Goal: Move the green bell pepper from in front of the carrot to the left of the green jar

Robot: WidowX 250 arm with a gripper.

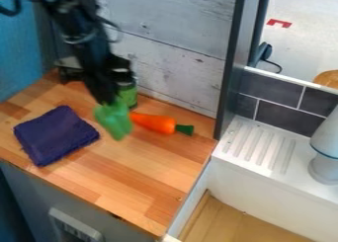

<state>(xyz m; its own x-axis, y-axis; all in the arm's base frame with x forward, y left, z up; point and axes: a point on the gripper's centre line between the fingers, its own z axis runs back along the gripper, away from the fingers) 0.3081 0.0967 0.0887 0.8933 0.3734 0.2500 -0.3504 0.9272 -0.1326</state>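
Over the wooden counter, left of centre, hangs the black gripper (105, 99), shut on a blurred green object (115, 121) at its lower end. Directly to the right of that object lies an orange toy carrot (154, 123) with a dark green top pointing right. A green can (129, 94) stands behind, close to the gripper and partly hidden by it. A folded dark purple cloth (56, 135) lies on the counter to the left of the green object.
Behind the wooden counter (142, 179) rises a whitewashed plank wall (175, 53), with a dark upright post (231, 68) at its right end. Farther right is a white sink unit (264, 172) with a ribbed drainboard and a grey-white faucet-like piece (326, 147).
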